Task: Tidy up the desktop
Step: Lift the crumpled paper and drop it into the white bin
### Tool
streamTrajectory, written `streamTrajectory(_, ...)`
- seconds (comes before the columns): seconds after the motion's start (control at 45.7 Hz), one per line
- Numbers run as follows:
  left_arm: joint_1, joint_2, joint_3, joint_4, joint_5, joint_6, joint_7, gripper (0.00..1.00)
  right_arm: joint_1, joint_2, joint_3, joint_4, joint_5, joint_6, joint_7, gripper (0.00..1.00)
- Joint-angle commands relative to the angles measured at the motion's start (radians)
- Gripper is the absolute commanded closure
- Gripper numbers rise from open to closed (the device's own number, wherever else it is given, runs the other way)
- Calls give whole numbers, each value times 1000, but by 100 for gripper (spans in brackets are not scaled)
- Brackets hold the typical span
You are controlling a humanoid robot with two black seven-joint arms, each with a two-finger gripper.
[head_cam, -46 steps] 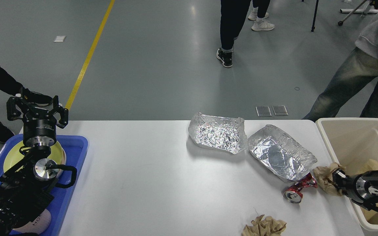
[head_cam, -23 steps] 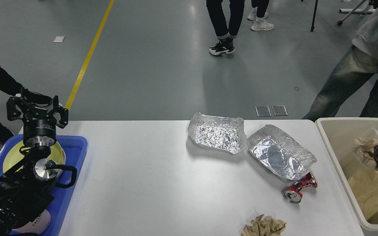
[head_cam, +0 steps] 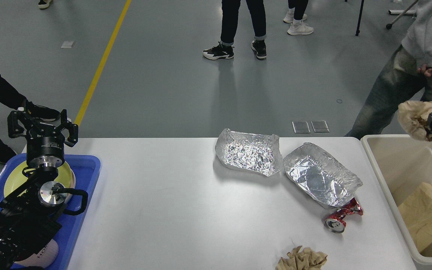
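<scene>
Head view shows the robot partway through clearing the desktop (head_cam: 171, 202), the big white table that fills the lower middle of the scene. The right gripper (head_cam: 431, 120) is raised at the right edge of the frame, above the far rim of the beige bin (head_cam: 388, 180), and it is closed on a crumpled brown paper wad (head_cam: 413, 118) — the wad hangs clear of the bin, touching nothing else. The step in hand looks like dropping that wad into the bin; the next move calls for bringing the paper squarely over the bin's opening and releasing it so that it falls inside, next to the brown paper bag (head_cam: 428, 215) already lying there.

Still on the table are two foil trays (head_cam: 248, 152) (head_cam: 321, 174) side by side, a crushed red can (head_cam: 341, 217) just beside the nearer tray's corner, and another crumpled brown paper (head_cam: 302, 258) at the near edge. So most of the tidying seems left to do.

The left gripper (head_cam: 42, 122) stands upright over the blue tray (head_cam: 88, 165) — its fingers spread wide and holding nothing — above a yellow plate (head_cam: 66, 176).
</scene>
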Motion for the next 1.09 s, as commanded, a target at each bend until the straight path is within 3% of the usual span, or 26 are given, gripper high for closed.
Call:
streamTrajectory(0.0, 0, 0, 1, 0, 0, 0, 0, 4, 128, -1, -8, 0, 2, 28, 0, 100)
streamTrajectory(0.175, 0, 0, 1, -1, 0, 0, 0, 4, 300, -11, -57, -9, 3, 79, 0, 100)
streamTrajectory(0.328, -1, 0, -1, 0, 0, 0, 0, 4, 275, -4, -115, -82, 3, 56, 0, 100)
streamTrajectory(0.591, 0, 0, -1, 0, 0, 0, 0, 4, -140, 7, -112, -297, 17, 51, 0, 100)
streamTrajectory(0.766, 0, 0, -1, 0, 0, 0, 0, 4, -395, 47, -26, -360, 18, 51, 0, 98)
streamTrajectory(0.832, 0, 0, -1, 0, 0, 0, 0, 4, -487, 59, 27, -386, 17, 47, 0, 76)
streamTrajectory(0.964, 0, 0, -1, 0, 0, 0, 0, 4, -645, 117, 113, -461, 17, 7, 0, 44)
streamTrajectory(1.051, 0, 0, -1, 0, 0, 0, 0, 4, -728, 185, 120, -521, 15, -33, 0, 0)
streamTrajectory(1.073, -1, 0, 1, -1, 0, 0, 0, 4, -740, 202, 120, -536, 17, -42, 0, 0)
